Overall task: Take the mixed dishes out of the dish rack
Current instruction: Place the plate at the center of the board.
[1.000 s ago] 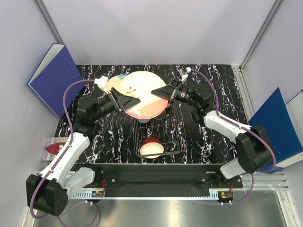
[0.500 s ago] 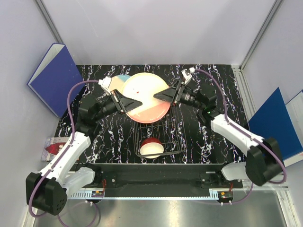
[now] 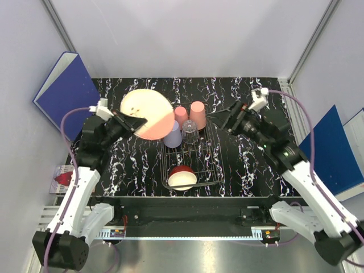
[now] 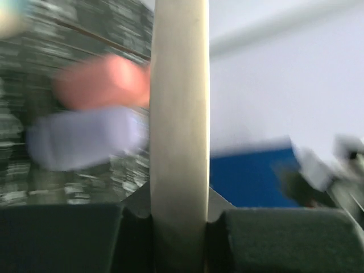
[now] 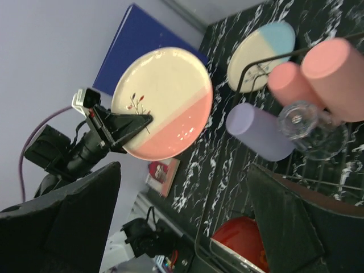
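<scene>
1. A blue binder (image 3: pixel 63 92) leans against the left wall, beside the black marbled tabletop (image 3: pixel 250 165).
2. The left hand (image 3: pixel 136 120) is clenched on the rim of a salmon-pink and cream plate (image 3: pixel 147 112). The left wrist view shows the plate's edge wedged upright between the two fingers (image 4: pixel 57 239). The plate is out of the dish rack, held just left of the rack's far end, and its cream half bears a small sprig drawing.
3. A blue-and-cream plate (image 5: pixel 261 48) lies flat on the tabletop, just beyond the rack's far left corner. The right wrist view shows it; from above the held plate covers it.
4. The dish rack (image 3: pixel 206 152) stands mid-tabletop, its long side running away from the arms.
5. At its far end a first salmon-pink cup (image 3: pixel 181 115) and a second salmon-pink cup (image 3: pixel 198 114) sit side by side. A lavender cup (image 3: pixel 173 136) and a clear glass (image 3: pixel 189 134) are just in front of them.
6. A red bowl (image 3: pixel 182 176), cream inside, rests at the rack's near end.
7. The right hand (image 3: pixel 227 115) is released, its fingers spread with nothing between them. It hangs just right of the rack's far end.
8. A second blue binder (image 3: pixel 333 148) stands off the tabletop's right edge.
</scene>
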